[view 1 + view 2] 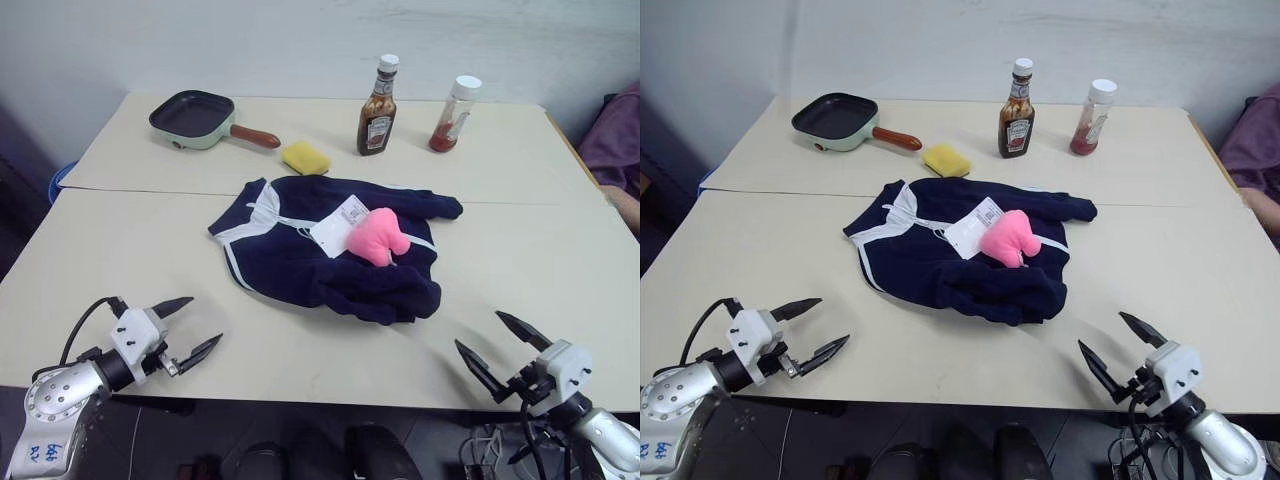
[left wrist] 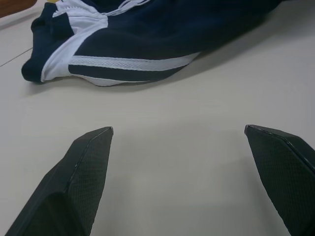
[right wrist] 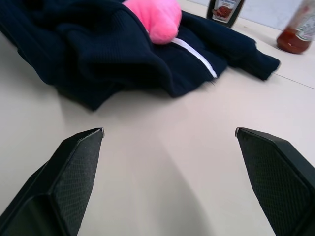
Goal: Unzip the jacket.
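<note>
one jacket (image 1: 330, 250) lies crumpled near the middle of the table (image 1: 120, 290), navy blue with white trim at the collar and shoulder, a white zipper line down the front and one white paper tag (image 1: 340, 222) on top. one pink plush toy (image 1: 379, 236) sits on the jacket just beside the tag. behind it stand two bottles: one dark sauce bottle (image 1: 378, 108) and one clear bottle with red sauce (image 1: 453, 116). one yellow sponge (image 1: 306, 157) lies near the back middle and one green frying pan (image 1: 195, 119) lies at the far left side. two grippers hang over the near table edge, left gripper (image 1: 189, 327) and right gripper (image 1: 497, 347), each with fingers spread wide and grasping nothing, both well apart from the jacket.
</note>
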Robot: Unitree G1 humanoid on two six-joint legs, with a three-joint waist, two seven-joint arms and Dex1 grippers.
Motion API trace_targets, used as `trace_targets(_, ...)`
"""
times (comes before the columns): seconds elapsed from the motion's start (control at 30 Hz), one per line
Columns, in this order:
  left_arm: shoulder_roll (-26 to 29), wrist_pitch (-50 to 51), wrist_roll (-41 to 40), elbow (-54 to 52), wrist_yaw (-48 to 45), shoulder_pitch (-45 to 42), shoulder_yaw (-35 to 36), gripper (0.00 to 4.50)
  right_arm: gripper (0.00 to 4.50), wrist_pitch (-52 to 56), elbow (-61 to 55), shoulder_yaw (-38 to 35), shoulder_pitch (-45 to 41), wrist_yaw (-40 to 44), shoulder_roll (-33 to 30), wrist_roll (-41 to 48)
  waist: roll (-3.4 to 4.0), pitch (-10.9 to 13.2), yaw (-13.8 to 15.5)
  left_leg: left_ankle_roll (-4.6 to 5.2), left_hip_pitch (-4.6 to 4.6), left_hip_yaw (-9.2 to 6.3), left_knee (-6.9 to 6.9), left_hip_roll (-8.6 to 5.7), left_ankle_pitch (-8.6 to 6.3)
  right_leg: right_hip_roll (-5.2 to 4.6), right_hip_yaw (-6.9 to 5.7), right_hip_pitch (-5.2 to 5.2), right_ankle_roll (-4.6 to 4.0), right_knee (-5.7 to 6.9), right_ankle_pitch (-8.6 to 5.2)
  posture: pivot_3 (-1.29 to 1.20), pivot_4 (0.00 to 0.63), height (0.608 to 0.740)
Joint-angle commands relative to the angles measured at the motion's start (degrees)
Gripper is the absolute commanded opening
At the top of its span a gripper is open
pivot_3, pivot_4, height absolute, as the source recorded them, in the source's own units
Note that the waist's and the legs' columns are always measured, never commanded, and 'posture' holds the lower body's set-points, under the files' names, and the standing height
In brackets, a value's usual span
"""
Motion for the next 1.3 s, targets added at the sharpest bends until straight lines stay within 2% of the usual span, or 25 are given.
trace_targets(0.03,-0.1,-1.5,-0.1,-1.7,0.5,0.9,1.5,4.50,4.48,-1.5,-2.0,-1.2,0.2,-1.2,1.0,0.3,0.00,0.0,0.0,0.00,0.01,0.00,0.00,0.00,0.00,0.00,0.00,0.00,0.00,0.01,0.00,0.00,0.150,0.740)
trace_targets(0.33,-1.3,8.8,-12.0,-8.9,-2.0,5.4,2.6,4.50,4.48,-0.4,1.4,-1.3,-5.8,-6.0,2.2,-1.1,0.00,0.0,-0.2,-0.04,0.02,-0.06,-0.01,0.02,-0.01,0.00,-0.04,0.03,-0.09,0.02,0.02,0.00,0.150,0.740)
trace_targets(0.5,-1.2,8.6,-11.8,-10.4,-2.7,6.1,3.2,4.50,4.48,0.6,2.1,-0.7,-8.0,-5.1,1.7,-0.6,0.02,0.0,0.1,-0.04,0.01,-0.10,0.00,0.02,0.00,0.02,-0.08,0.03,-0.11,0.02,0.01,0.00,0.150,0.740)
trace_targets(0.77,0.9,13.6,-16.5,-12.0,-5.1,3.2,3.6,4.50,4.48,2.4,0.7,-1.0,-7.8,-2.4,-0.3,0.5,0.02,0.0,0.1,-0.03,-0.02,-0.11,0.02,0.00,0.00,0.02,-0.09,0.03,-0.11,0.02,0.01,0.00,0.150,0.740)
trace_targets(0.9,2.8,24.3,-25.3,-14.6,-3.6,-1.4,4.2,4.50,4.48,7.2,-4.9,-2.5,-10.1,-2.4,-3.5,4.6,0.03,0.0,0.1,-0.03,-0.02,-0.12,0.02,0.00,0.01,0.02,-0.09,0.03,-0.10,0.04,0.01,0.00,0.150,0.740)
trace_targets(1.0,5.1,27.6,-27.2,-16.0,-4.8,-6.3,2.8,4.50,4.48,20.9,-9.1,-1.0,-17.6,-2.5,-9.8,12.4,0.06,0.0,-0.4,-0.02,-0.03,-0.11,0.13,-0.01,0.03,0.01,-0.06,0.03,-0.09,0.13,0.05,0.00,0.150,0.740)
trace_targets(1.1,5.0,28.4,-25.8,-15.2,-4.3,-12.0,0.2,4.50,4.48,38.9,-7.9,4.1,-30.9,-4.7,-15.6,18.0,0.11,0.1,-0.9,-0.05,0.07,-0.12,0.11,-0.02,0.06,0.02,-0.07,0.11,-0.10,0.14,0.07,0.00,0.150,0.740)
trace_targets(1.2,3.8,28.4,-24.1,-14.1,-3.9,-14.8,-2.0,4.50,4.48,47.8,-2.6,10.6,-42.5,-6.3,-15.1,15.8,0.09,0.1,-1.2,-0.24,0.03,-0.24,0.02,0.06,0.17,0.12,-0.18,0.05,-0.17,0.12,0.03,0.00,0.150,0.740)
trace_targets(1.3,2.8,27.6,-22.2,-13.5,-4.0,-15.5,-4.2,4.50,4.48,53.8,6.9,17.9,-53.4,-8.1,-11.5,10.8,0.08,0.1,-1.2,-0.49,-0.51,-0.26,0.05,0.09,0.32,0.16,-0.21,-0.44,-0.20,0.10,0.01,0.00,0.150,0.740)
